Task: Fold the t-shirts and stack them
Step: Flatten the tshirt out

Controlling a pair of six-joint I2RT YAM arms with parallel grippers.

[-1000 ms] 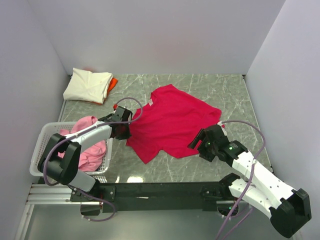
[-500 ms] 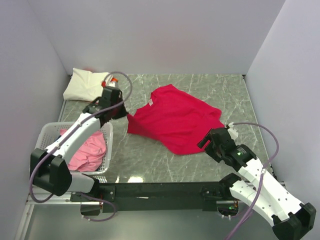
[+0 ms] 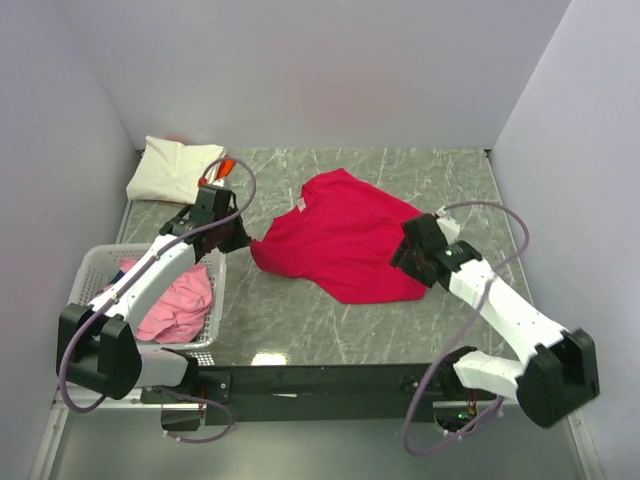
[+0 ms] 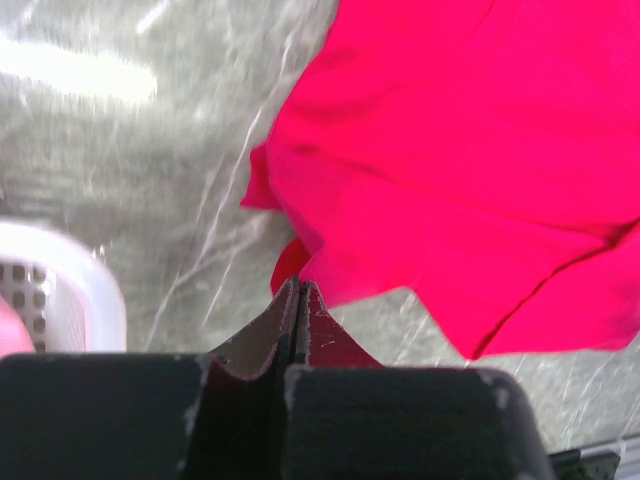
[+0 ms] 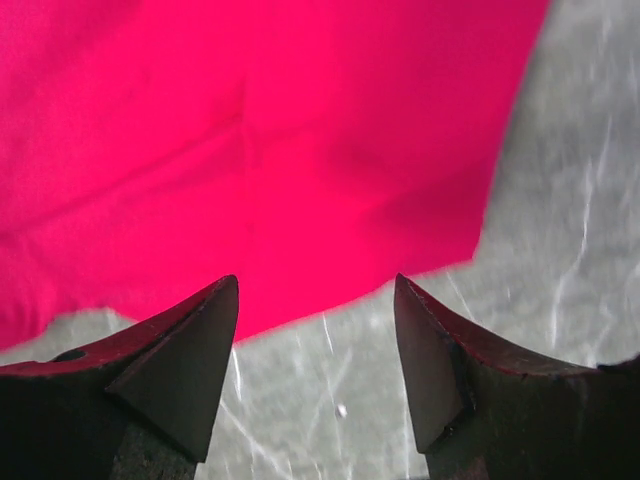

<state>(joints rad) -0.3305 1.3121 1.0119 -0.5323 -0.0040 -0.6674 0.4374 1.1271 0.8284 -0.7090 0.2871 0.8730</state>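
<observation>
The crimson t-shirt [image 3: 345, 235] lies mostly flat in the middle of the table. My left gripper [image 3: 240, 238] is at its left point, shut on a small fold of the red cloth [image 4: 288, 268]; in the left wrist view the left gripper [image 4: 297, 287] has its jaws pressed together. My right gripper [image 3: 408, 258] hovers at the shirt's right side. In the right wrist view the right gripper [image 5: 316, 285] is open, and the crimson hem [image 5: 380, 270] runs just beyond its tips with bare table between them. A folded cream-white tee [image 3: 175, 170] rests on an orange one [image 3: 226, 164] at the back left.
A white lattice basket [image 3: 88, 270] stands at the left front with pink tees [image 3: 178, 298] in it; its corner [image 4: 60, 290] shows beside my left fingers. White walls close in the table on three sides.
My left gripper shut on the shirt's near-left corner and lifted it. My right arm swung from the shirt's near edge to its right side, jaws narrowing slightly.
</observation>
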